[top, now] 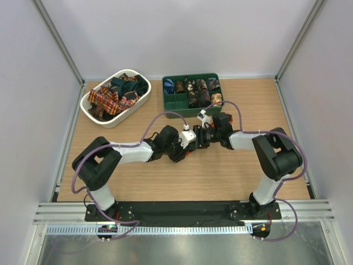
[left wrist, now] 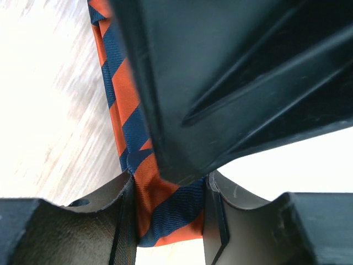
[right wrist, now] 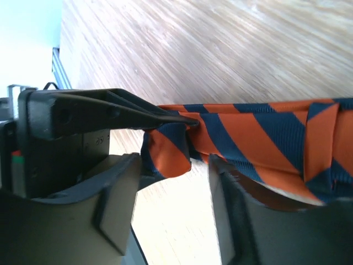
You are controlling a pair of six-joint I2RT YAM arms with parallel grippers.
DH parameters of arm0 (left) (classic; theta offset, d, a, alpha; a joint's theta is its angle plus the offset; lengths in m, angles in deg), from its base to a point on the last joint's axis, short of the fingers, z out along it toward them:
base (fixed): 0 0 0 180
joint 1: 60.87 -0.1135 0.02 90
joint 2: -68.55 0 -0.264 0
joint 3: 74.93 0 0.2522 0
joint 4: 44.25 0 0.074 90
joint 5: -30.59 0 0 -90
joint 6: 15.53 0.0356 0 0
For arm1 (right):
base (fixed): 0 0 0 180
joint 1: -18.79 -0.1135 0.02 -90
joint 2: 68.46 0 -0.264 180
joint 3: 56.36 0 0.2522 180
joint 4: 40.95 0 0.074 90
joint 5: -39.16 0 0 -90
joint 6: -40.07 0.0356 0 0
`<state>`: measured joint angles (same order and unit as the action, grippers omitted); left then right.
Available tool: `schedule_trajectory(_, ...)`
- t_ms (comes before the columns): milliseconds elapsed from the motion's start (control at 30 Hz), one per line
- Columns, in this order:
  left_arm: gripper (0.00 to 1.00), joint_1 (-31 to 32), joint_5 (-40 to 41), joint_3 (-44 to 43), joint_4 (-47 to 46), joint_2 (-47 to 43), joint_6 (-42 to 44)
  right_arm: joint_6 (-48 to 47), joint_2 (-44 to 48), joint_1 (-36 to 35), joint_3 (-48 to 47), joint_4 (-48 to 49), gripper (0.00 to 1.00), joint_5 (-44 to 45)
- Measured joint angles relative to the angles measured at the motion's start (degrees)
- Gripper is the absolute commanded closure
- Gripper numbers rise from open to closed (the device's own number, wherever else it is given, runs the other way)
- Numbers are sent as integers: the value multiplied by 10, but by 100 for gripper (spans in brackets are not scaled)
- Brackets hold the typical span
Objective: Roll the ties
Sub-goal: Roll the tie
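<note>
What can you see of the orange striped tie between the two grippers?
The striped tie is ribbed woven fabric with broad orange and navy diagonal stripes. It stretches over the wooden table, doubled over at one end. The left gripper has its jaws shut on it; the right gripper is open, a loose fold between its jaws.

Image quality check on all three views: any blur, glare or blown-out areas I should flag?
Top external: even light, sharp throughout. Left wrist: striped tie crisp, wooden table blown out and blurred. Right wrist: tie sharp, table streaked with blur, washed out toward the bottom.
</note>
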<state>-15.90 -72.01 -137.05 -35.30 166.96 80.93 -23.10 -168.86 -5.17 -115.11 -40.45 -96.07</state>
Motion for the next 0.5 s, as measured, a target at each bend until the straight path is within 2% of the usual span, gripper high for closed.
schedule_trajectory(33, 78, 0, 0, -5, 2, 3, 0, -1, 8, 3, 3, -3, 48, 7)
schedule_trajectory(67, 78, 0, 2, -9, 5, 6, 0, -2, 16, 5, 6, -6, 59, 14)
schedule_trajectory(167, 78, 0, 6, -22, 18, 13, -2, -3, 41, 14, 20, -18, 68, 26)
schedule_trajectory(333, 78, 0, 16, -55, 55, 29, -12, -6, 90, 24, 37, -49, 73, 70)
schedule_trajectory(500, 81, 0, 28, -93, 90, 50, -29, -8, 194, 24, 86, -62, 73, 122)
